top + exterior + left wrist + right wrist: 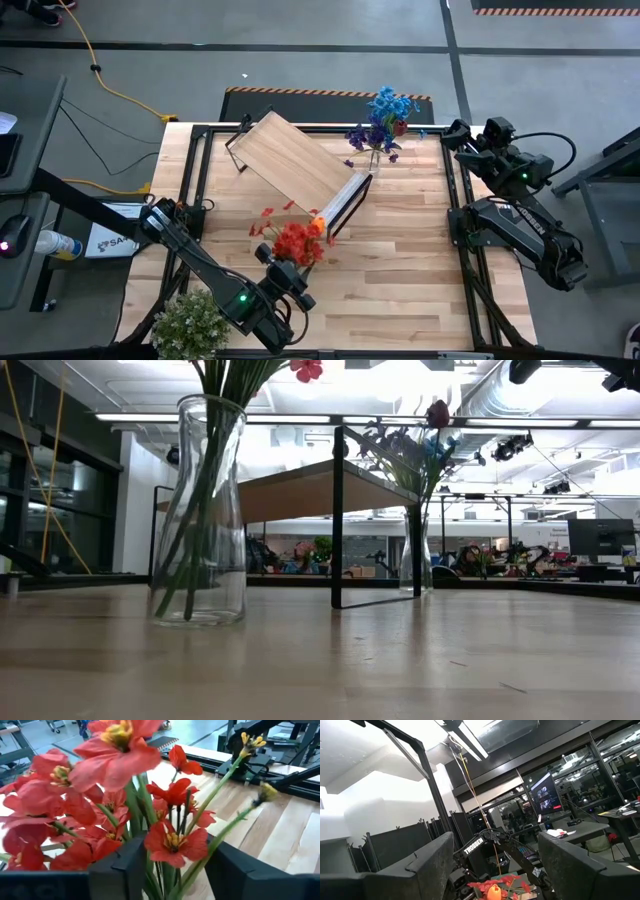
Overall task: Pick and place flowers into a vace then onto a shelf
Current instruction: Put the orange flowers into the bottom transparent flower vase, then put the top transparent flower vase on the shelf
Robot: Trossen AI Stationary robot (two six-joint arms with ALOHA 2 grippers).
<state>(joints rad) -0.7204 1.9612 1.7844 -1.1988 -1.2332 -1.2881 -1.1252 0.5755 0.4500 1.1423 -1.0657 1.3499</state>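
Red flowers point(120, 795) stand between the left gripper point(284, 283) fingers, stems in the near glass vase point(200, 510).
Left jaws sit parted around the stems, apparently releasing them. Right gripper point(490, 865) waits wide and empty at the table's right edge. Shelf point(295, 165) stands behind; the blue bunch point(385, 115) occupies another vase beyond it.

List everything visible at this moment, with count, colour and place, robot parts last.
red flowers: one bunch, red and orange, in the near glass vase, mid-table
blue flowers: one bunch, blue and purple, in the far vase at the table's back edge
shelf: one, light wood on a black frame, between the bunches
leafy clump: one, pale green, front left corner
left tool: dark, fingers either side of the red stems
right tool: dark, open, raised at the right side
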